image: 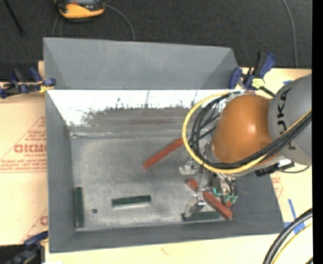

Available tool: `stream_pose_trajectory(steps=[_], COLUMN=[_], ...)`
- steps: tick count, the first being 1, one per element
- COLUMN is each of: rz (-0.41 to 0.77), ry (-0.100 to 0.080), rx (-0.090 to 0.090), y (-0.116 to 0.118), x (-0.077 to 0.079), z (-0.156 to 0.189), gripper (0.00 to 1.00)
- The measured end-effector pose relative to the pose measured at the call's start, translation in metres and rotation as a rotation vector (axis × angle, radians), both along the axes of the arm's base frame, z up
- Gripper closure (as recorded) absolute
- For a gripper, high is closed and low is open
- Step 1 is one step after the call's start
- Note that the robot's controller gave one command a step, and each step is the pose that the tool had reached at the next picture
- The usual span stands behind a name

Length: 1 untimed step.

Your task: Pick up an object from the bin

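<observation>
Working with the gripper (204, 200) in the bin's (134, 65) lower right corner, over a red stick (220, 208) beside a dark green bar (203, 216). Not being able to tell whether open or closed; aiming across the stick alone, avoiding the bar.

A: Gripper (204, 202) sits low in the near right corner of the bin (139, 65), under its orange wrist cover.
B: A red stick (221, 208) and a dark green bar (202, 216) lie beneath it. A second red stick (162, 154) lies mid-floor, another green bar (131, 201) near centre, and a third bar (79, 207) by the left wall.
</observation>
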<state>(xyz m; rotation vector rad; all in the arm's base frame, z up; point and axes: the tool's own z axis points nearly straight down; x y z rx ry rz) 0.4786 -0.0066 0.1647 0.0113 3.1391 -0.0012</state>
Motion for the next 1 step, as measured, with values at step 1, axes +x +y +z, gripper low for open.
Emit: stream_pose_trajectory(steps=[1], rz=[0.066], ry=[0.000], rx=[-0.001], y=[0.0436], x=[0.0076], z=[-0.0180], gripper=[0.00])
